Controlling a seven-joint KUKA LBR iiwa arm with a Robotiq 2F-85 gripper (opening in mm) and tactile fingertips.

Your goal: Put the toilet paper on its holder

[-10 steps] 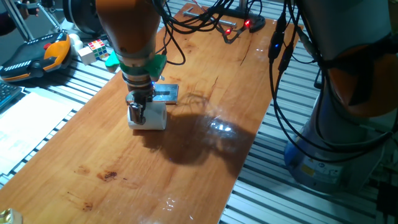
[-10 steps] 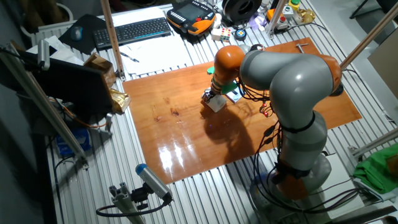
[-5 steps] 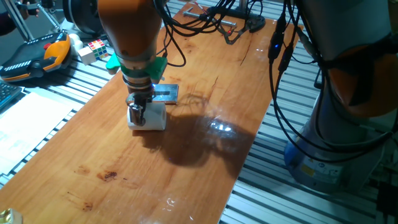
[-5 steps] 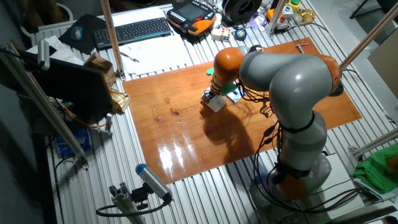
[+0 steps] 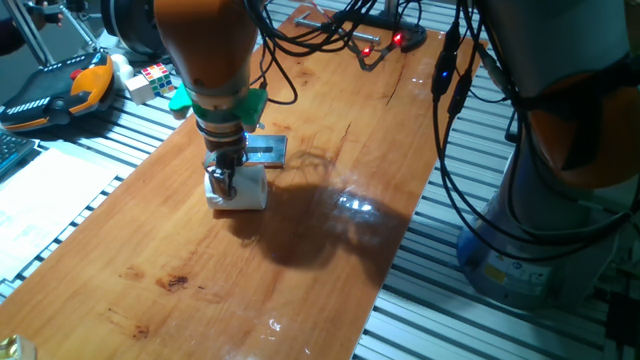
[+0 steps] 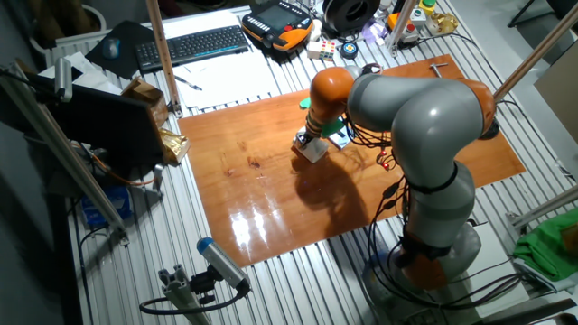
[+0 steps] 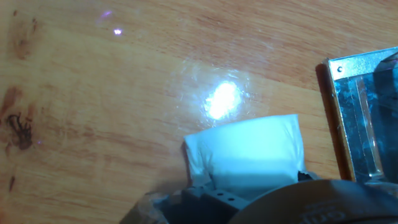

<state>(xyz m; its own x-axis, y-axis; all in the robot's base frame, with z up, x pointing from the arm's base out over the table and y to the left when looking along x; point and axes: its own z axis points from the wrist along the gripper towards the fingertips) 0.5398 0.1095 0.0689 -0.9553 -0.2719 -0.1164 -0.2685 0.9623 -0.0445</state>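
The toilet paper (image 5: 248,188) is a small white roll lying on its side on the wooden table. My gripper (image 5: 222,183) comes straight down onto its left end, and the fingers are closing on the roll. The holder (image 5: 267,150), a shiny grey metal plate, lies flat on the table just behind the roll; its bar arm is hidden by my hand. In the other fixed view the gripper (image 6: 307,143) and roll (image 6: 315,151) sit mid-table. In the hand view the roll (image 7: 249,152) lies at bottom centre, with the holder plate (image 7: 364,118) at the right edge.
A Rubik's cube (image 5: 150,80) and an orange-black pendant (image 5: 60,90) lie off the table's left side. Cables (image 5: 370,40) lie at the far end. The arm's base (image 5: 560,170) stands to the right. A keyboard (image 6: 194,43) sits beyond the table.
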